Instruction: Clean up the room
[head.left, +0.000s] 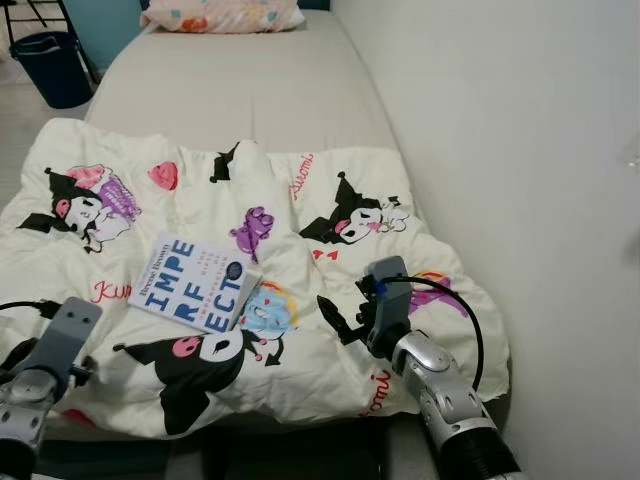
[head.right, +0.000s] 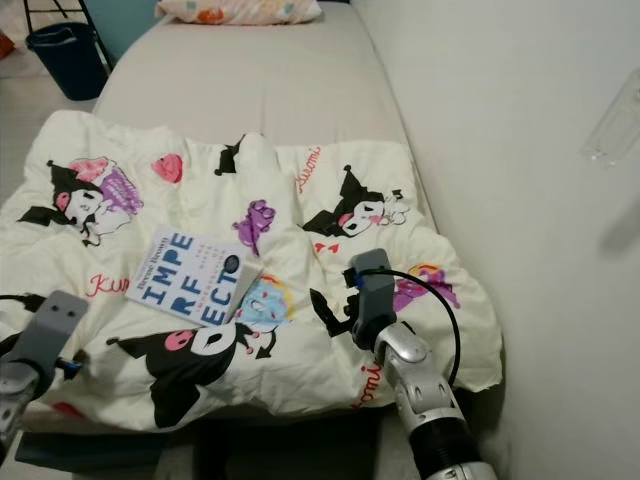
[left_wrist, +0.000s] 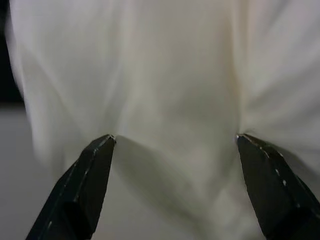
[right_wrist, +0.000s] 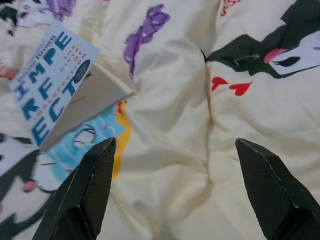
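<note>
Nearest the robot, the left gripper (left_wrist: 174, 142) hovers at the near left edge of the cream cartoon-print blanket (head.left: 300, 215), its fingers spread wide with the tips against pale fabric and nothing held. The right gripper (right_wrist: 172, 150) hangs over the blanket's near right part, likewise spread apart and empty. Just beyond and to the left of it, a white book (head.left: 197, 282) with large blue letters lies on the blanket. Farther on stretches the bare beige mattress (head.left: 240, 90), a patterned pillow (head.left: 225, 15) at its head, and a dark blue bin (head.left: 52, 66) on the floor at the far left.
</note>
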